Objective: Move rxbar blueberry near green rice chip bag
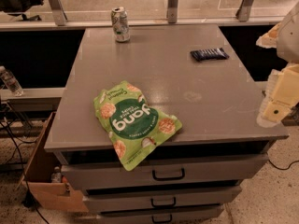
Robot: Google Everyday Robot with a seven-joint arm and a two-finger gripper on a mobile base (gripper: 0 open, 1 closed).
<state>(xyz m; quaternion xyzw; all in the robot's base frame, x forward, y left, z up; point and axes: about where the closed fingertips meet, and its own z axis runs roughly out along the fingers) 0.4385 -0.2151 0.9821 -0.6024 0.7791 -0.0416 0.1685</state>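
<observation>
The rxbar blueberry (209, 54) is a small dark navy bar lying flat at the back right of the grey cabinet top (187, 92). The green rice chip bag (134, 122) is a large lime-green pouch lying flat at the front left, its lower end hanging over the front edge. My gripper (276, 107) shows as pale yellow parts at the right edge of the camera view, off the cabinet's right side, about level with its front right corner. It is to the right of the bar and nearer the front, far from the bag, and touches neither.
A silver drink can (120, 24) stands upright at the back left of the top. Drawers with dark handles (168, 174) are below the front edge. A cardboard box (44, 176) sits on the floor at the left. A plastic bottle (10, 81) stands on a ledge at far left.
</observation>
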